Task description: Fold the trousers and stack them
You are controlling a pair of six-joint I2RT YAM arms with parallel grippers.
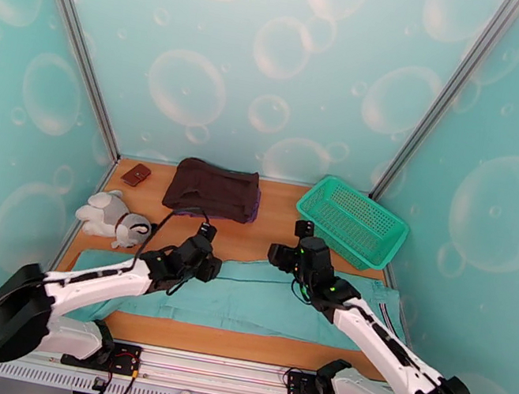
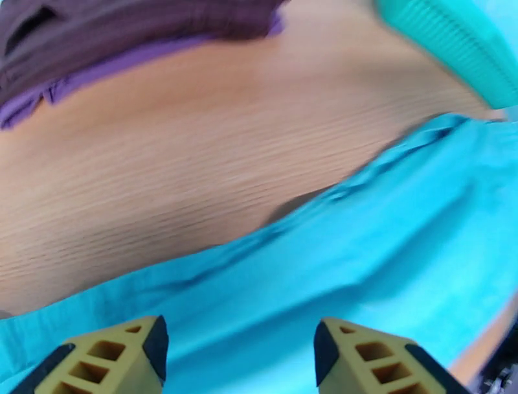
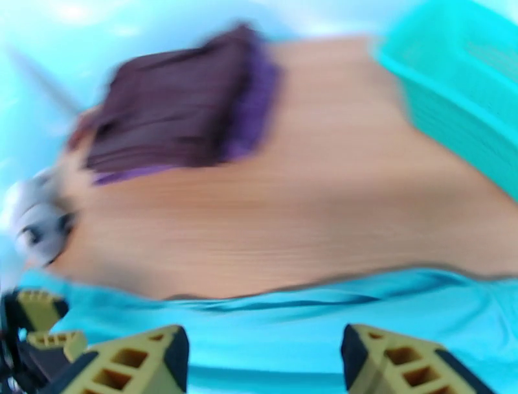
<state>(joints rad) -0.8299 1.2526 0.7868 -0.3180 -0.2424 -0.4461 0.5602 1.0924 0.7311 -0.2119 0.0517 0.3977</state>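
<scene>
The left jaws and the right jaws were spread and empty, hovering low over the far edge of the trousers point(image 1: 256, 309). These lay flat in a long band across the near part of the surface point(image 1: 269, 232), apparently leg on leg. The crosswise folds looked undone, and so did the stacking, perhaps onto the dark folded garment point(image 1: 213, 190) at the back.
</scene>
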